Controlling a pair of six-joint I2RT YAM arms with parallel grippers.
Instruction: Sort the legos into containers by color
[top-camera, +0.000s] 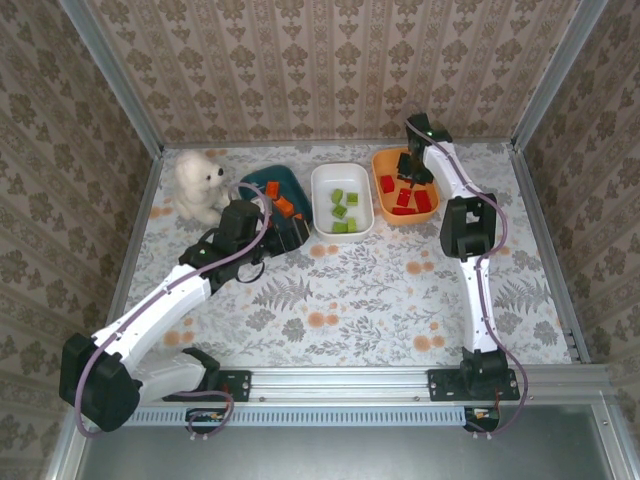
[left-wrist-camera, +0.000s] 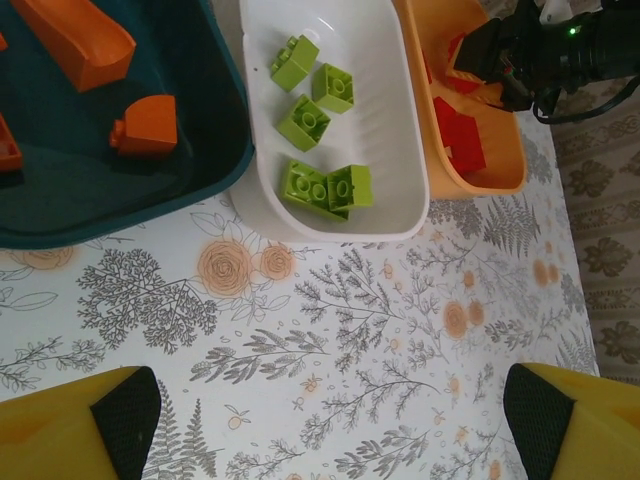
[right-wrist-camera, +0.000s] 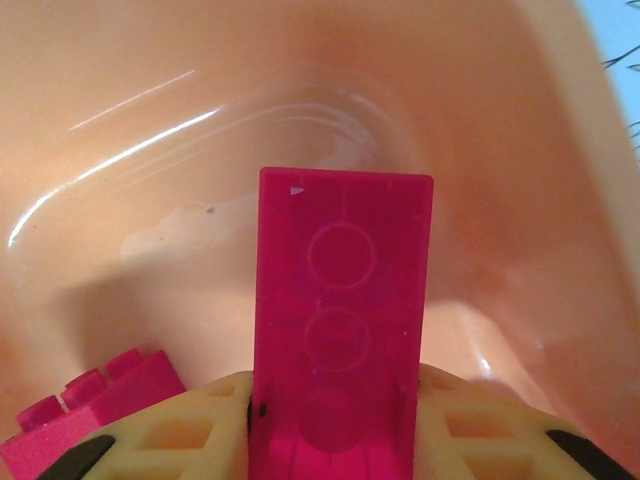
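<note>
Nearest me, the left pincer (left-wrist-camera: 330, 425) hangs over the desk (left-wrist-camera: 330, 330) with its jaws spread wide and nothing between them. It is just short of the teal container (left-wrist-camera: 100, 200) and the white container (left-wrist-camera: 395, 150). A careless sweep from there could shove either dish and jolt the orange legos (left-wrist-camera: 145, 125) or the green legos (left-wrist-camera: 325, 188) out.

Farther back, the right pincer (right-wrist-camera: 340, 430) is clamped on a red lego (right-wrist-camera: 342, 330), held upright by its lower end above the floor of the orange container (right-wrist-camera: 150, 200). Gripped so low, I reckon it may tip as the jaws part, strike the red bricks (right-wrist-camera: 90, 410) lying below, and hop over the rim.
</note>
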